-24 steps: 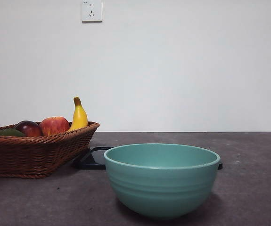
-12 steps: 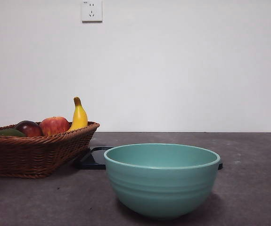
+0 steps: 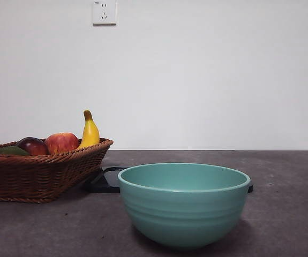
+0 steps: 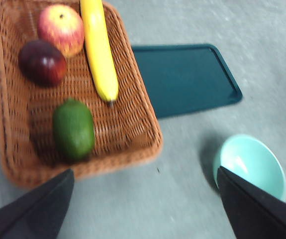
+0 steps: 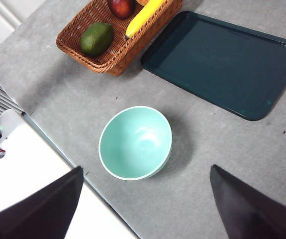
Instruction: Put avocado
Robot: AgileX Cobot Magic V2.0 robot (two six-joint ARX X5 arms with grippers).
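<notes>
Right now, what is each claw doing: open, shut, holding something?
Left gripper: open, holding nothing, above the basket with the avocado.
Right gripper: open, holding nothing, above the bowl.

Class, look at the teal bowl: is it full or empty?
Empty. The right wrist view looks into the teal bowl and shows only its bare inside; the avocado lies in the basket.

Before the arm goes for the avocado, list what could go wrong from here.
1. The avocado lies in the basket close to its wicker rim, so a finger of the left gripper, now open above it, may catch the weave.
2. The banana and the dark plum lie nearby and could be nudged.
3. The smooth oval fruit might slip out of the fingers over the bowl or tray.
</notes>
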